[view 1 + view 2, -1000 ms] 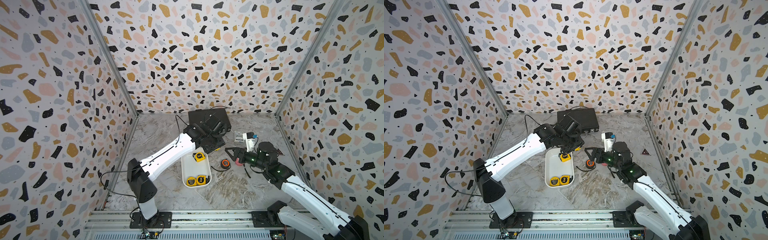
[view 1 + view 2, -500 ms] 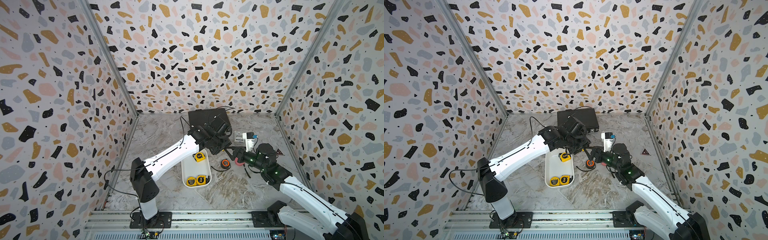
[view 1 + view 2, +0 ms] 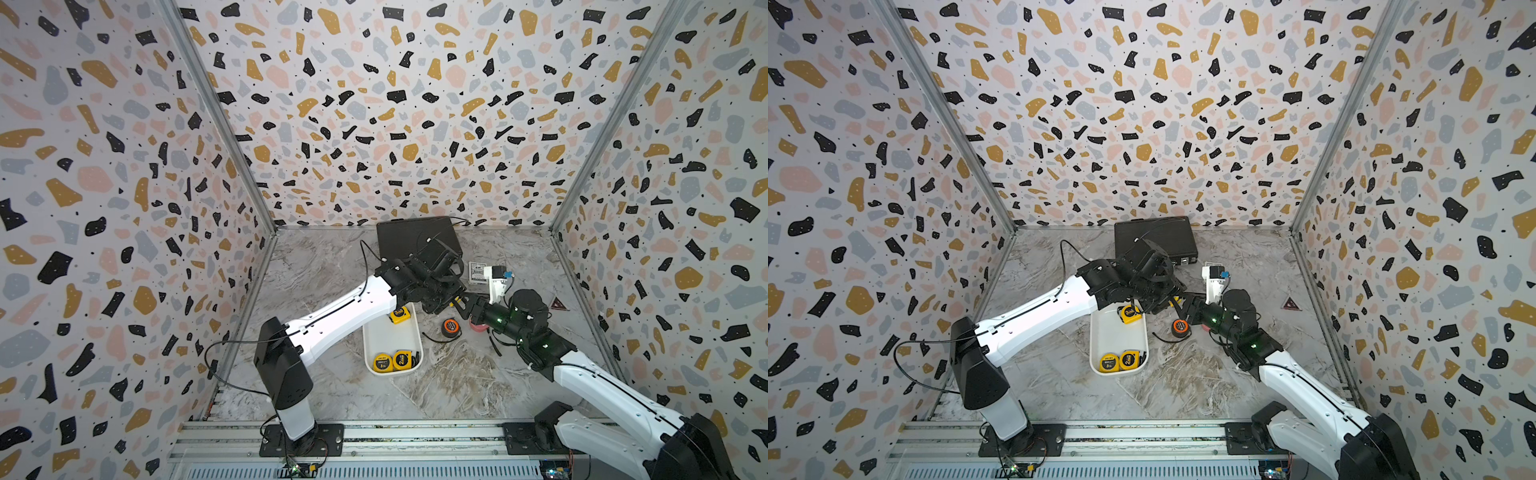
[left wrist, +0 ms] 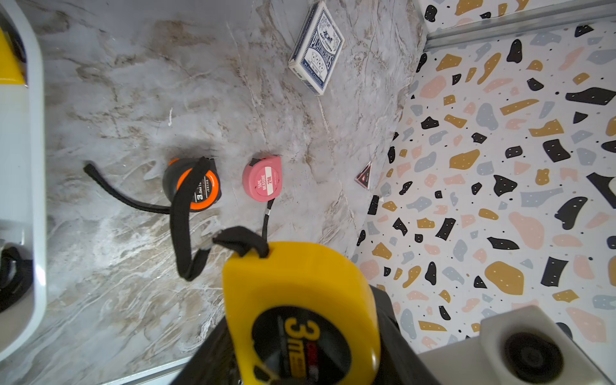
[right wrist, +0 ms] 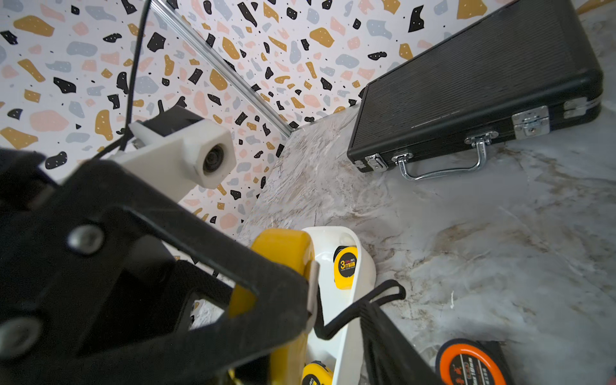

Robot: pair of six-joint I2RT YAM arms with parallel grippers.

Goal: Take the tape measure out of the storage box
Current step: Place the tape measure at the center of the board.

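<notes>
Clamping a yellow tape measure [image 4: 300,293] between its two fingers, the left claw [image 3: 454,300] holds it in the air, clear of the storage box [image 3: 390,338]. A black strap [image 4: 186,233] dangles from the tape measure's top corner.

The right claw [image 5: 338,300] meets it tip to tip from the opposite side. Its jaws stand partly apart, astride the same tape measure. One pad [image 5: 311,290] lies against a yellow flat side, and the other finger [image 5: 386,336] is apart from it, with the strap looping between them.

The white box sits on the desk [image 3: 332,266] below the two claws and just to the base side of them. Inside it, one small tape measure [image 3: 399,316] lies at the end nearest the claws. A pair of tape measures [image 3: 392,360] lies side by side at the opposite end, and the middle is bare.

An orange-and-black tape measure [image 3: 450,327] and a pink tape measure [image 4: 262,178] lie on the desk under the right claw, outside the box. A pack of cards [image 4: 316,50] and a closed black case [image 3: 415,237] lie beyond the claws, toward the back wall.
</notes>
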